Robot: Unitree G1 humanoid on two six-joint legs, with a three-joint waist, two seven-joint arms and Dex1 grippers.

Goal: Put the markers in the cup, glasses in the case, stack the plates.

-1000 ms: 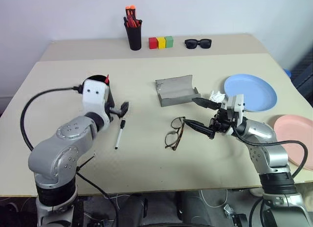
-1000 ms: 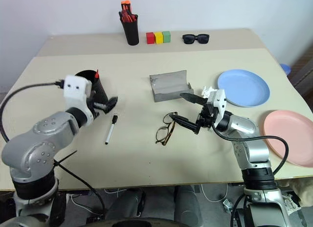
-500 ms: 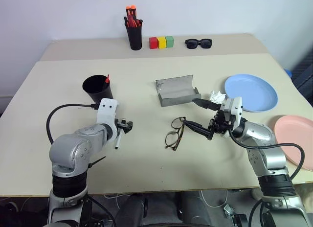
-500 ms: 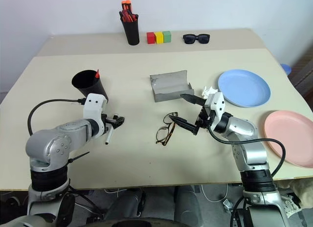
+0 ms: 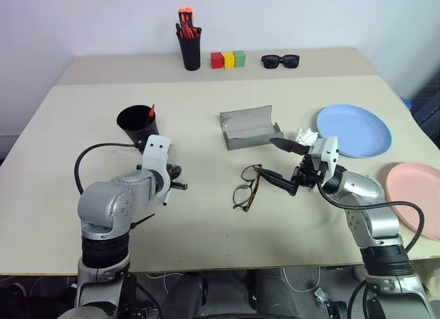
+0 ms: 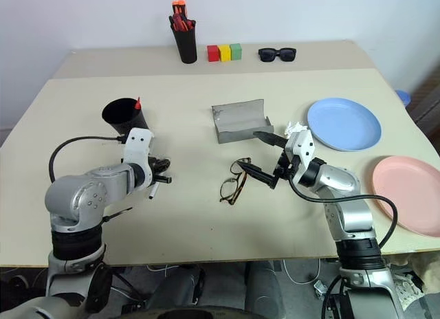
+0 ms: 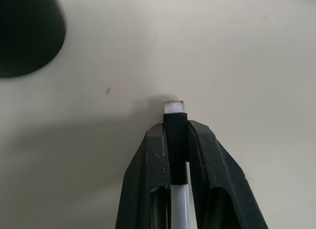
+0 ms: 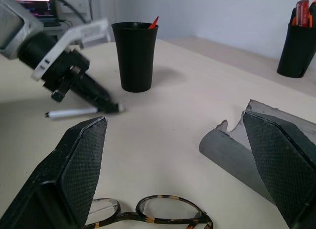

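My left hand point(image 7: 176, 140) is clenched on the white marker point(image 7: 176, 135) at its black cap: light, stiff, probably slippery. My right hand point(image 5: 283, 164) hangs released over the glasses point(image 5: 246, 186).

Two markers: a red one point(image 5: 151, 110) standing in the cup, a white one point(image 7: 177, 155) on the table. Two black cups: a wide cup point(image 5: 137, 124) left of centre, a pen pot point(image 5: 189, 49) at the top. Two plates: blue point(image 5: 353, 130), pink point(image 5: 416, 195). One pair of glasses point(image 5: 246, 187), one pair of sunglasses point(image 5: 280, 60), one case point(image 5: 247, 127), three coloured blocks point(image 5: 227, 59).
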